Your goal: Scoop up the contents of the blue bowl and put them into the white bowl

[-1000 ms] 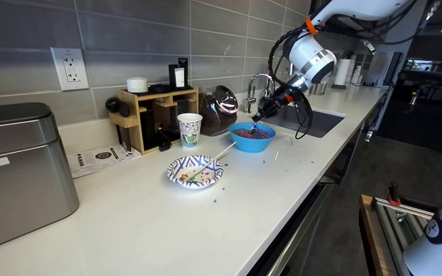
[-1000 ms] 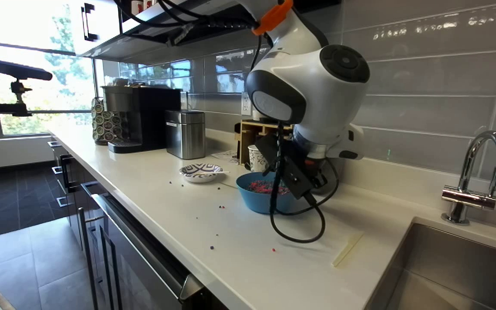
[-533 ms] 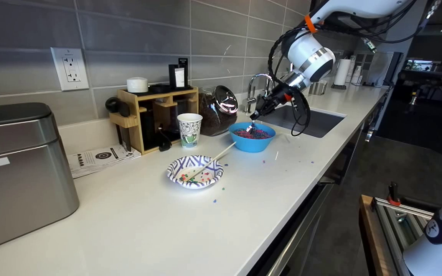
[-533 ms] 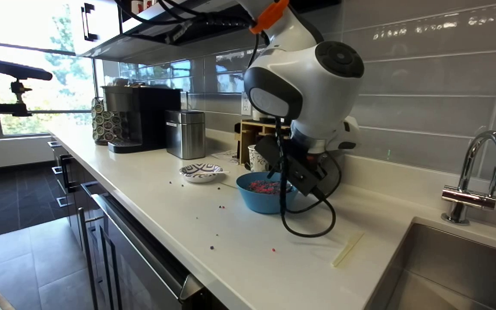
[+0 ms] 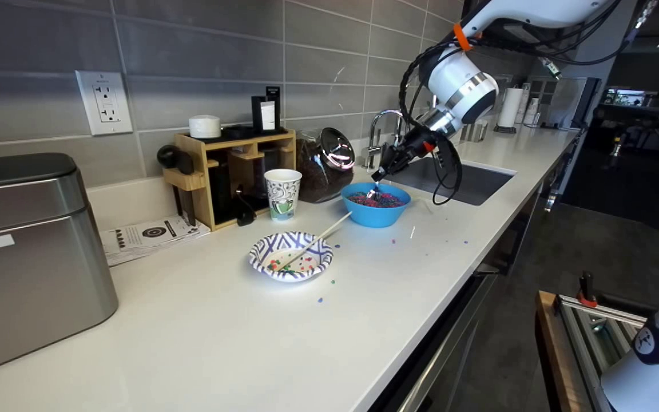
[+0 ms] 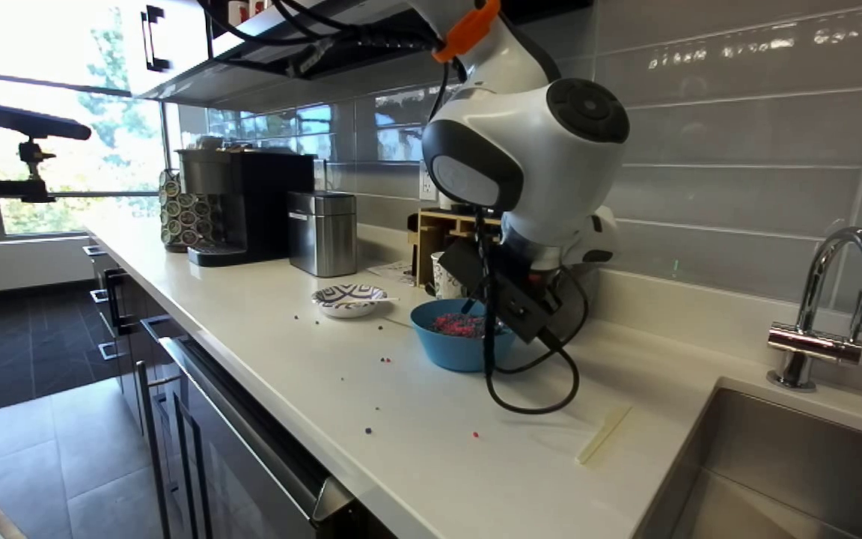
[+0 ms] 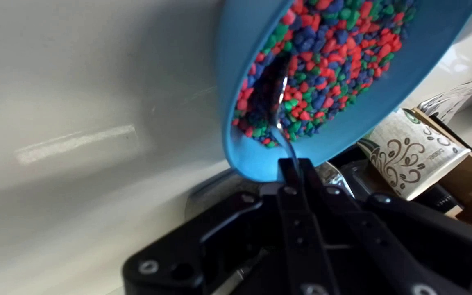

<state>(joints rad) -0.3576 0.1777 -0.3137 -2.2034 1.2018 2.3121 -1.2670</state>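
The blue bowl [image 5: 375, 216] stands on the counter and also shows in an exterior view [image 6: 446, 348] and the wrist view [image 7: 254, 166]. It holds the contents, many red, green and blue bits [image 7: 334, 61]. My gripper [image 7: 297, 168] is shut on the handle of a metal spoon [image 7: 281, 98], above the bowl's rim. The spoon's head is tilted and lies among the bits near one side; its inside is dark, so I cannot tell how much it holds. The white bowl [image 5: 291, 277], blue-patterned, stands apart with a few bits in it; it also shows in an exterior view [image 6: 349, 308].
A thin stick [image 5: 332, 225] leans across the white bowl towards the blue bowl. A paper cup [image 5: 282, 194], a glass jar [image 5: 318, 171] and a wooden organizer [image 5: 209, 189] stand along the wall. The sink [image 5: 449, 180] lies beyond. Loose bits and a tape strip [image 6: 604, 434] lie on the counter.
My gripper has shifted and tilted slightly, with the spoon still in it. The spoon now leans more, and its shiny head shows more in an exterior view. The bowls have not moved.
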